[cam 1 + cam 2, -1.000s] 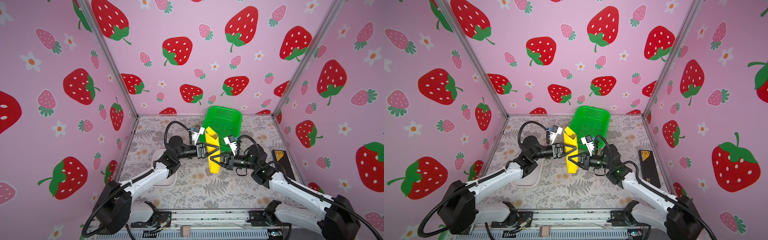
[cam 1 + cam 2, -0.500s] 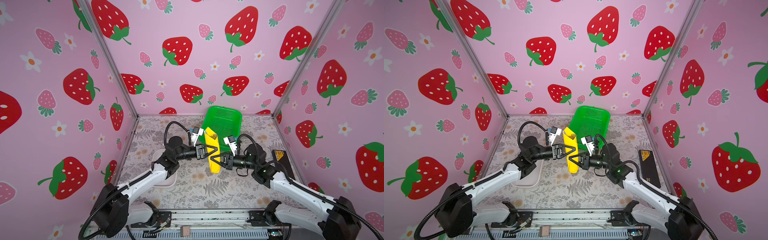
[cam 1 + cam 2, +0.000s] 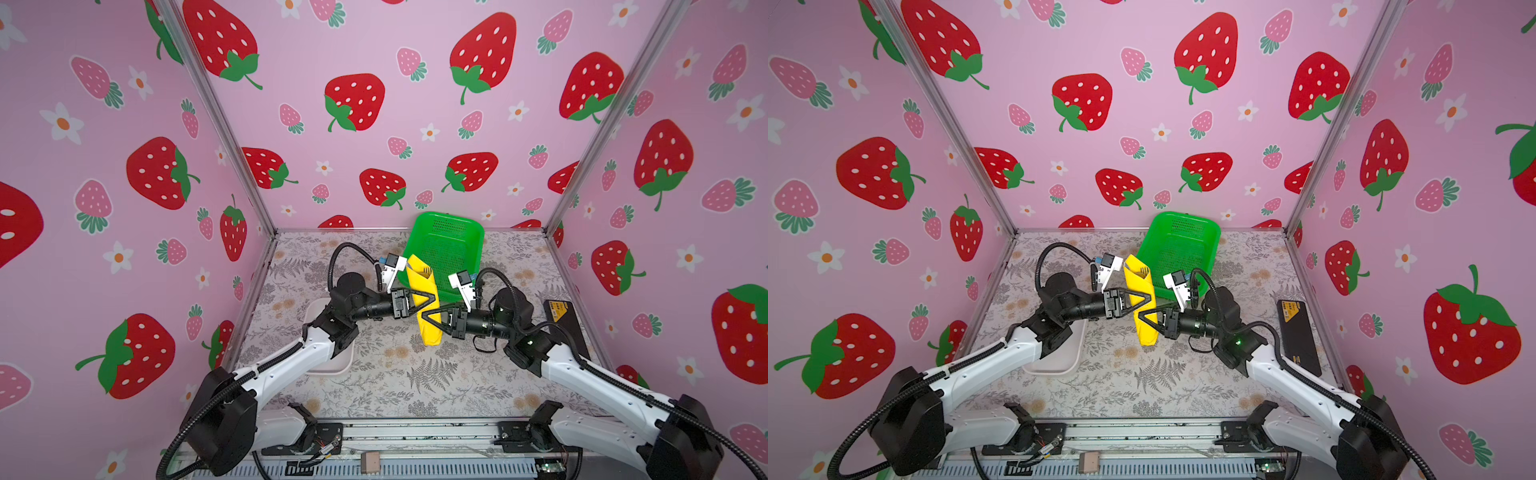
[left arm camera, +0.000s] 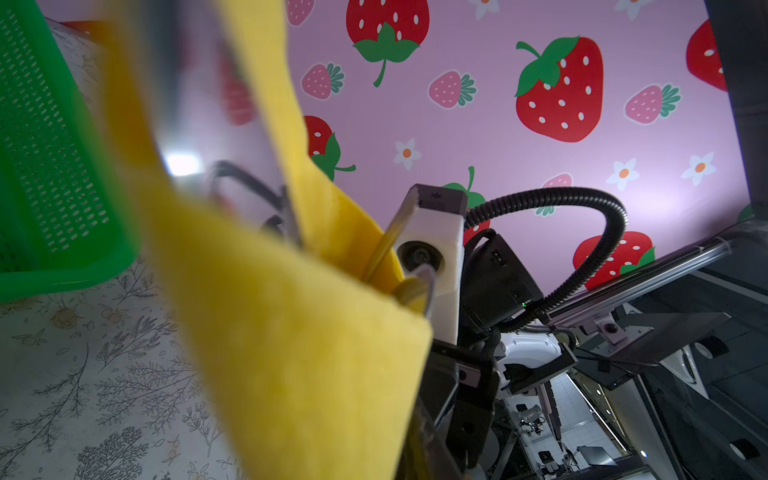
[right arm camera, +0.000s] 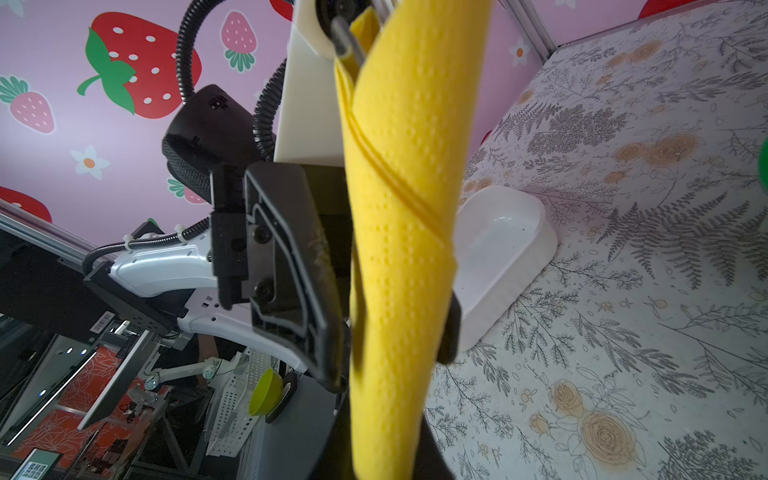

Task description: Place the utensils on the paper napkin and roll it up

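While both arms meet mid-table, both top views show the paper napkin [image 3: 420,279] already rolled, long axis near-to-far, far end just in front of the green basket [image 3: 451,217]. Tines of the utensils [image 3: 424,271] poke out of that far end. The left gripper [image 3: 434,298] is pinched on the roll about mid-length, and the right gripper [image 3: 424,316] is pinched on it just nearer, tips almost touching (same in [image 3: 1148,296] and [image 3: 1144,318]). Can't tell if the near end rests on the table [image 3: 415,386] or hangs clear. The white tray [image 3: 328,368] sits left, under the left arm. Left wrist view: the paper napkin [image 4: 299,353] covers the left and middle of the frame, blurred, with shiny utensil rims [image 4: 415,286] at its open mouth; its own jaws are not visible. Right wrist view: the left gripper [image 5: 390,349] has its black fingers [image 5: 291,270] clamped either side of the roll [image 5: 399,208], and a diagonal wrap seam runs across it. Its own jaws are hidden at the frame edge. Risks, my read: the seam edge is held only by the two pinches, so releasing either could let the wrap spring open. Tipping the open end down would likely slide the utensils out. Arms pulling apart or twisting against each other could tear the thin paper.
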You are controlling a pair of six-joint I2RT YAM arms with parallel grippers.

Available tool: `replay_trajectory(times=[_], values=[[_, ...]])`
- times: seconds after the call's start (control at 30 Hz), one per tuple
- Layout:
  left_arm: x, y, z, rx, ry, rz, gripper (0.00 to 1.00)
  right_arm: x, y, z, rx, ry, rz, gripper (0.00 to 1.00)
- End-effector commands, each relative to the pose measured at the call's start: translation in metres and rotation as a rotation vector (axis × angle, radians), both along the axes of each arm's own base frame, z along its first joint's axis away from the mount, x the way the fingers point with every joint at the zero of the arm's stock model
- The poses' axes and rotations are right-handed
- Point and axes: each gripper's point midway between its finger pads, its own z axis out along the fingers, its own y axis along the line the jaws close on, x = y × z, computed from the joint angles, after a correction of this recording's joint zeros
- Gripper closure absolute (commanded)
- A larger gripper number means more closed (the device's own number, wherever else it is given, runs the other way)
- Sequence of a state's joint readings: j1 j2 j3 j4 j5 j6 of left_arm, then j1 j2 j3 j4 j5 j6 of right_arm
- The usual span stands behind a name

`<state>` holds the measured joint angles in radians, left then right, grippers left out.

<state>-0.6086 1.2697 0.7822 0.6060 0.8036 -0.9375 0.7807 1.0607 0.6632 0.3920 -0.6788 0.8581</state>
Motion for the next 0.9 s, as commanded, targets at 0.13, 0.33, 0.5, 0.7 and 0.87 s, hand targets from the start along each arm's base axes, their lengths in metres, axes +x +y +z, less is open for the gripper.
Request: replay_trajectory(times=[0.13,0.33,0.5,0.7,0.87], values=[[-0.005,0.002,0.021,-0.039,-0.064,-0.018,0.82,0.002,0.001,0.022,0.043,-0.06,-0.003,0.86],[-0.005,0.002,0.026,-0.053,-0.076,-0.021,0.87,0.0,0.0,0.019,0.043,-0.049,0.007,0.84],[-0.009,0.0,0.032,-0.058,-0.099,-0.046,0.88,-0.008,0.003,0.021,0.064,-0.042,0.058,0.79],[-0.014,-0.003,0.038,-0.061,-0.116,-0.096,0.89,-0.011,0.006,0.021,0.073,-0.033,0.096,0.72],[-0.016,-0.004,0.039,-0.062,-0.121,-0.112,0.9,-0.011,0.008,0.022,0.08,-0.03,0.106,0.74]])
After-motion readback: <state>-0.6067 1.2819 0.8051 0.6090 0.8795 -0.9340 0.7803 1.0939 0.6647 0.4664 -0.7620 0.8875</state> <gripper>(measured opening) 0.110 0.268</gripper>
